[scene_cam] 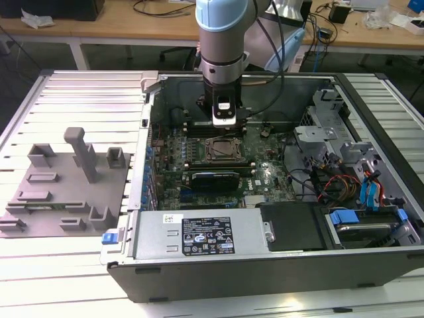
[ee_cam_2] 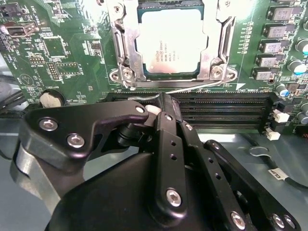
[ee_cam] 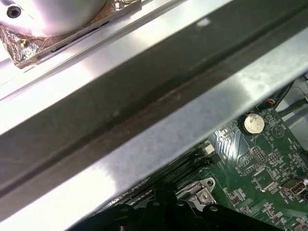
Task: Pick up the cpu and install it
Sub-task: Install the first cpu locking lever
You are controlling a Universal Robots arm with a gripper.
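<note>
Sitting in the metal-framed socket point(ee_cam_2: 171, 41) at the top centre of the second wrist view, the cpu point(ee_cam_2: 171, 42) lies flat with its silvery lid facing up, so it reads as already placed on the motherboard point(ee_cam_2: 62, 53) rather than carried. The gripper point(ee_cam_2: 161, 103) fills the lower half of that frame; its dark fingers come together to a point over the black memory slots point(ee_cam_2: 226, 108) just below the socket, pressed together with nothing between them, and apart from the chip. In the exterior view the arm point(scene_cam: 222, 40) stands upright at the upper centre, its gripper point(scene_cam: 223, 122) hanging just above the socket point(scene_cam: 222, 151) inside the open computer case point(scene_cam: 218, 265). A grey parts fixture point(scene_cam: 63, 182) lies at the left of that frame, right beside the case. The socket frame's raised rails flank the chip on both sides. In the first wrist view a bright case rail point(ee_cam: 159, 120) crosses the middle, and a coin cell battery point(ee_cam: 253, 123) shows at right.
</note>
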